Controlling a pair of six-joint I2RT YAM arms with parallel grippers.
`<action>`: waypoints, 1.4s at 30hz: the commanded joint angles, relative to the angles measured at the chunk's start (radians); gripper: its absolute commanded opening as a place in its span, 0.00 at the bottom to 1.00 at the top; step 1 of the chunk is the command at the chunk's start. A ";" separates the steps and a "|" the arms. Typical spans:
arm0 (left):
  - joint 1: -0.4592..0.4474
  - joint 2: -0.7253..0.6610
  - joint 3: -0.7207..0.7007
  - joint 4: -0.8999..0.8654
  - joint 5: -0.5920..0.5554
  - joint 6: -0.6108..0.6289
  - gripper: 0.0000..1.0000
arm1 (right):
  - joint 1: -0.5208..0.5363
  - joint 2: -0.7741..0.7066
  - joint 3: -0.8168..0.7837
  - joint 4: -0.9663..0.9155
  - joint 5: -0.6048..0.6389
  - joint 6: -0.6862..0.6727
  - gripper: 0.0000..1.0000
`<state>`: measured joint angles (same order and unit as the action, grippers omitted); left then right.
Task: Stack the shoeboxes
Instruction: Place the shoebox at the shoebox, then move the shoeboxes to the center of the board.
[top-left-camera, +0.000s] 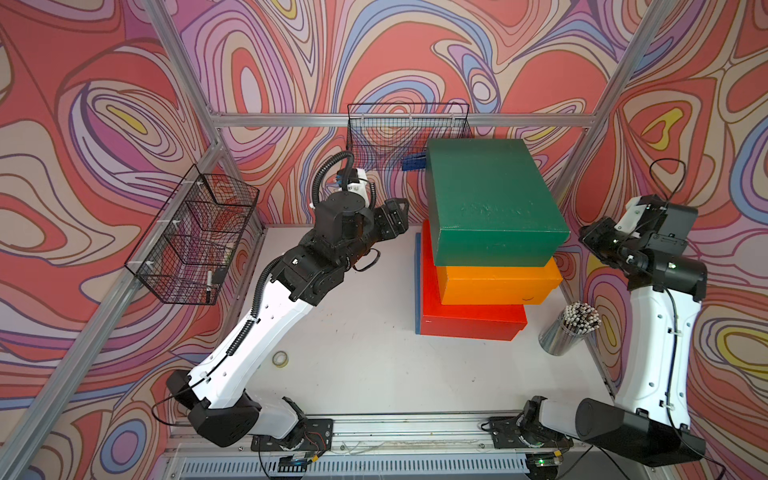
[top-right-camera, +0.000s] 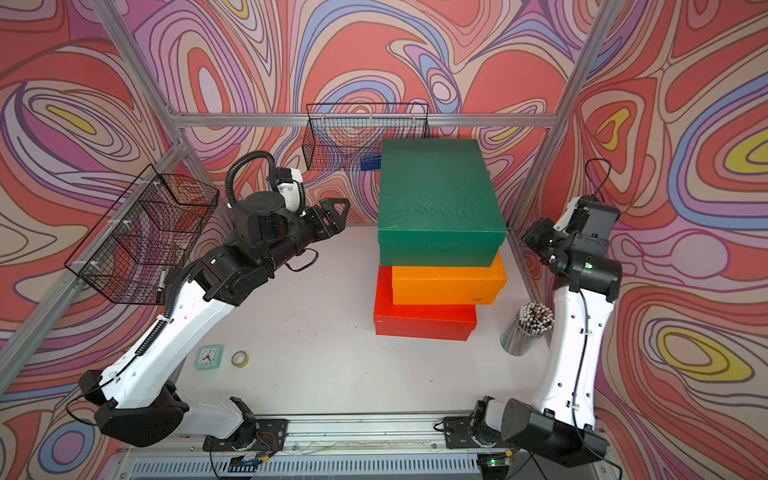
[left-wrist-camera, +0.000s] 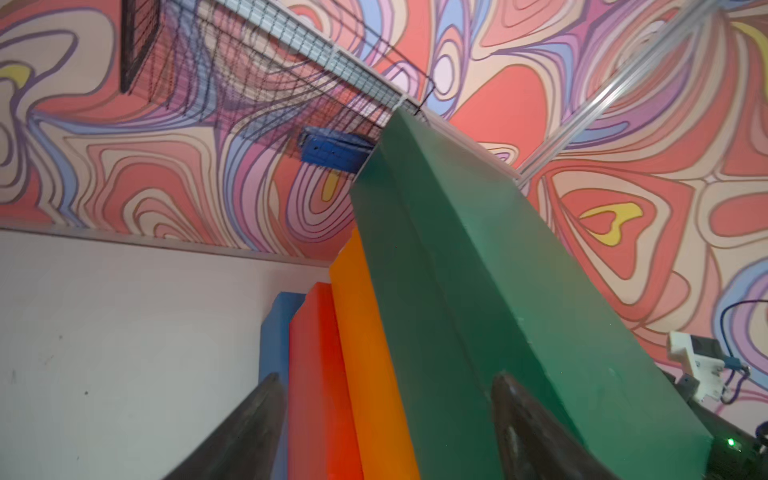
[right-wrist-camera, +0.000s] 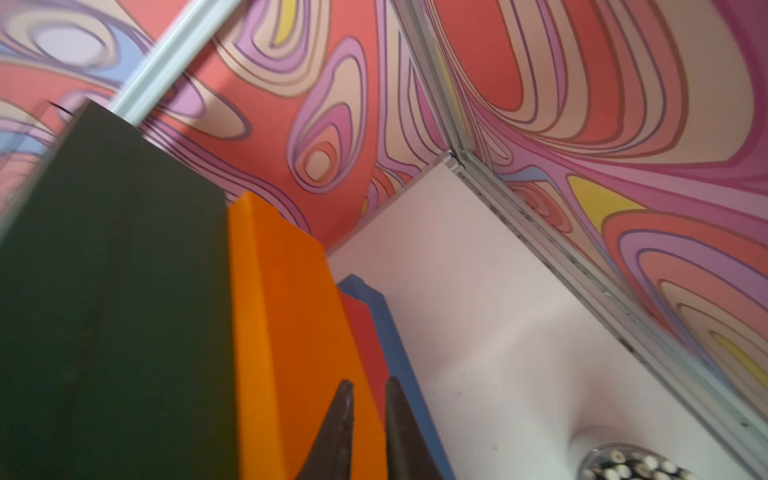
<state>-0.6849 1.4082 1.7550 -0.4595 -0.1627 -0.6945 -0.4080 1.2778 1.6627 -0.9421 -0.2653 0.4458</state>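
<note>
In both top views the shoeboxes (top-left-camera: 486, 249) form one stack on the table (top-left-camera: 353, 365), toward its rear right. The green box (top-left-camera: 494, 199) is on top, with the orange box (top-left-camera: 498, 282) under it and the red box (top-left-camera: 469, 324) below that. The blue box (top-left-camera: 417, 282) is at the bottom and shows only as a sliver along the left edge. The layers are offset, not flush. The left gripper (top-left-camera: 395, 218) sits just beside the stack's left side, not touching, and the right gripper (top-left-camera: 590, 239) is near its right side, also apart. A cup of pencils (top-left-camera: 569, 328) stands by the right arm and a tape roll (top-left-camera: 280, 359) lies near the left arm; a small clock (top-right-camera: 209, 356) shows in a top view. Left wrist view: the fingers (left-wrist-camera: 249, 432) are spread wide with nothing between them, and all four box sides are ahead. Right wrist view: the fingers (right-wrist-camera: 340, 428) are pressed almost together, pinching nothing — the green, orange, red and blue edges run alongside.
</note>
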 joint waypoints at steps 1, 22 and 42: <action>0.055 -0.031 -0.075 0.015 0.028 -0.061 0.50 | -0.006 -0.013 -0.075 0.078 -0.031 0.019 0.00; 0.257 0.205 -0.272 0.158 0.270 -0.189 0.05 | -0.004 0.156 -0.397 0.389 -0.179 0.060 0.00; 0.259 0.528 -0.200 0.278 0.368 -0.271 0.03 | 0.163 0.366 -0.507 0.553 -0.119 0.107 0.00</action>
<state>-0.4309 1.9030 1.5208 -0.2340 0.1837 -0.9306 -0.2634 1.6218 1.1591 -0.4358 -0.4000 0.5411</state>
